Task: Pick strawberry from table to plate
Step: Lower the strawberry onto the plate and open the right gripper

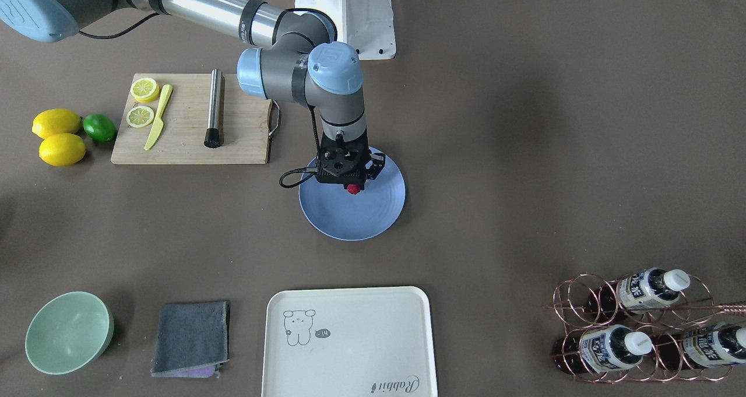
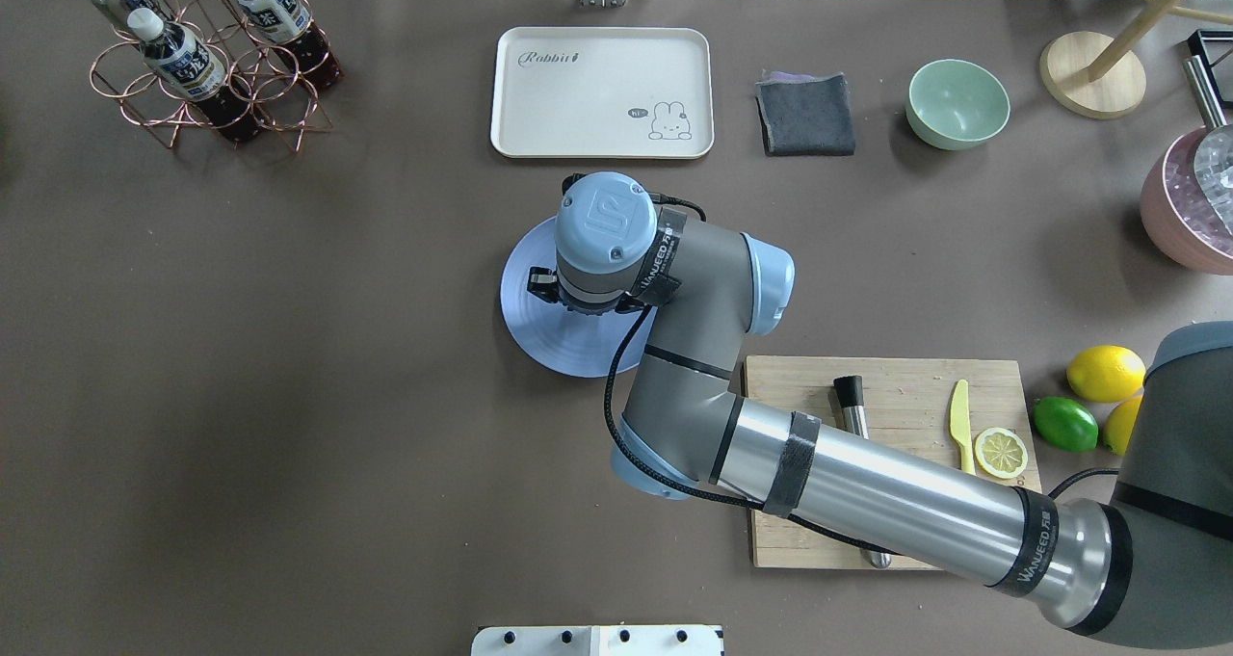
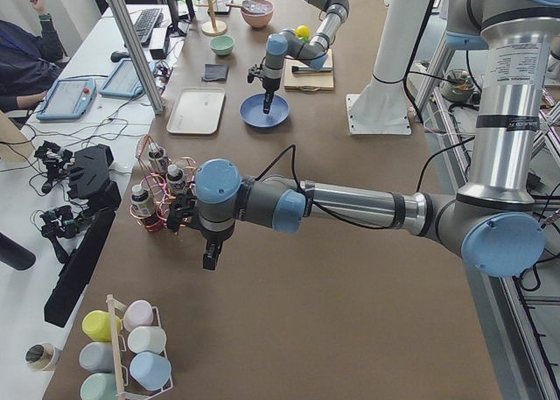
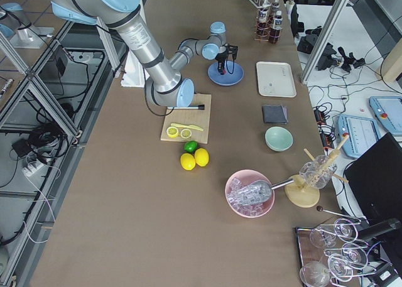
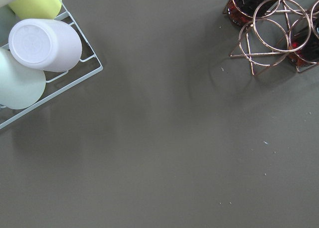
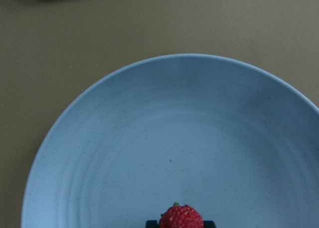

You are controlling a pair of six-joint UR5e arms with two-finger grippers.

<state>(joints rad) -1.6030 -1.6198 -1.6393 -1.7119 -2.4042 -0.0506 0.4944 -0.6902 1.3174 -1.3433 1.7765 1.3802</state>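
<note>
Hanging clamped in the right jaws, the strawberry (image 1: pixel 353 189) is off the worktop (image 1: pixel 524 152) and over the plate (image 1: pixel 349 222) directly beneath them, so only the release looks left; left jaws, can't tell whether apart or together.

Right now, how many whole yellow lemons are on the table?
2. One oval yellow lemon and a second lie side by side next to the green lime, beside the wooden cutting board. None looks hidden.
</note>
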